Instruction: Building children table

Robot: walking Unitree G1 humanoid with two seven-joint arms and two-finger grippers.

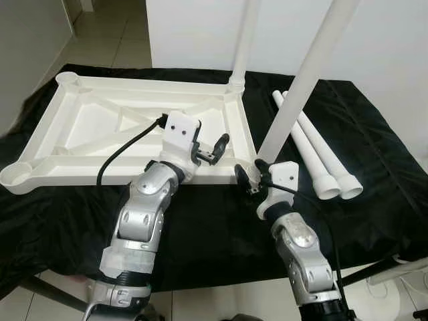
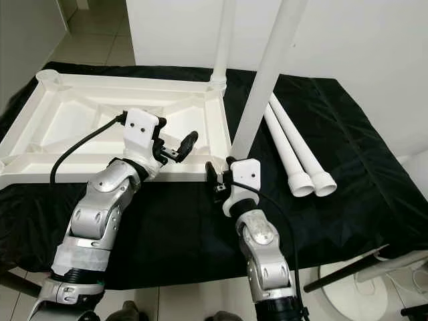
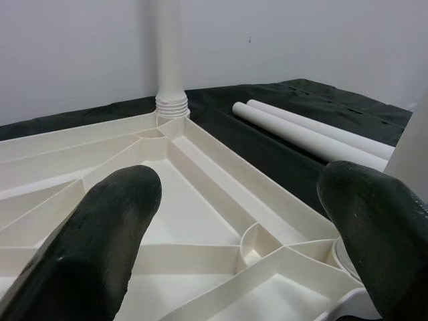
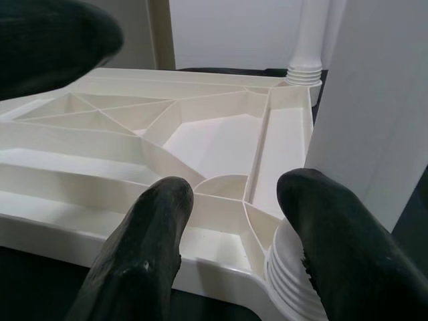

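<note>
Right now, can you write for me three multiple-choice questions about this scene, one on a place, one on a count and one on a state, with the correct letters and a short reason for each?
1. Where do the loose legs lie?
A. On the black cloth, on the robot's right of the tabletop
B. Inside the tabletop frame
C. On the floor

2. How many legs stand in corners of the tabletop?
A. None
B. Two
C. Four

3. How are the fingers of the left gripper?
A. Shut on a leg
B. Open, holding nothing
C. Shut on the cloth

Answers:
1. A: both white tubes rest side by side on the cloth beside the frame.
2. B: the far leg and the near leg rise from the two right corners, the near one beside the right gripper.
3. B: the left wrist view shows the two black fingers wide apart with the frame between them.
</note>
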